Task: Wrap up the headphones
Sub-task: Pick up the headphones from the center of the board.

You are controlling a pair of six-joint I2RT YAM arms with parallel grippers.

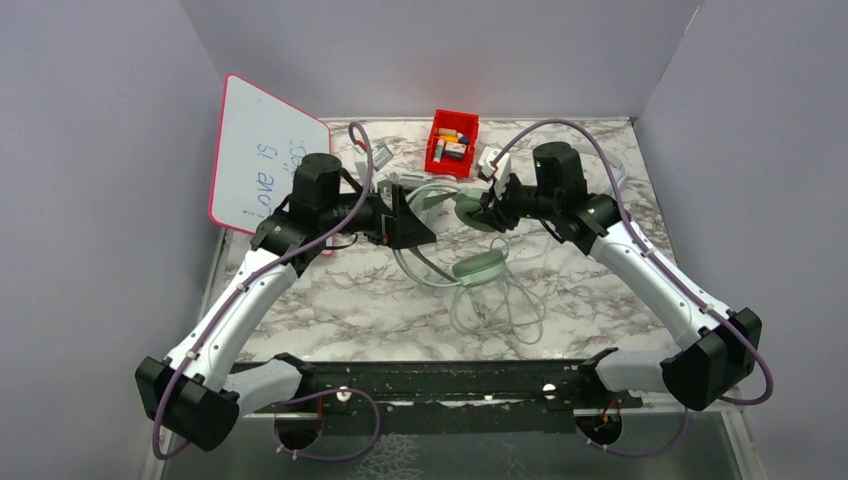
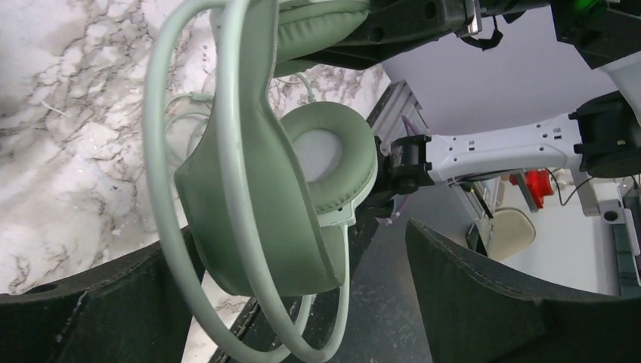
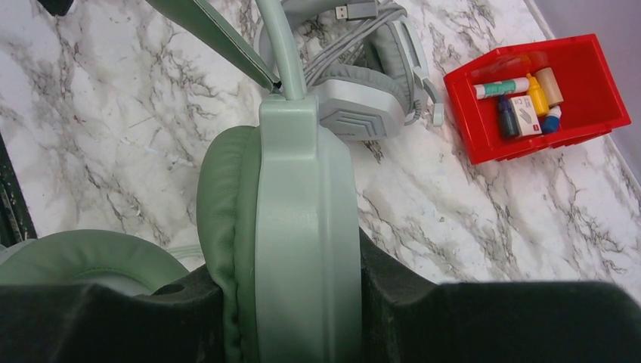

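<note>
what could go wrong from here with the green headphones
1. The right gripper clamps just one earcup of the mint-green headset while the left gripper is open, so the headset may twist or slip.
2. Its thin cable lies in loose loops on the table and could snag or knot.
3. The grey-white headset sits close behind; a swing might knock it.

"Love is" on the whiteboard

My left arm and right arm are white shells between black joint housings, each trailed by a purple cable. My fingers are matte black wedges with dotted edge seams.
</note>
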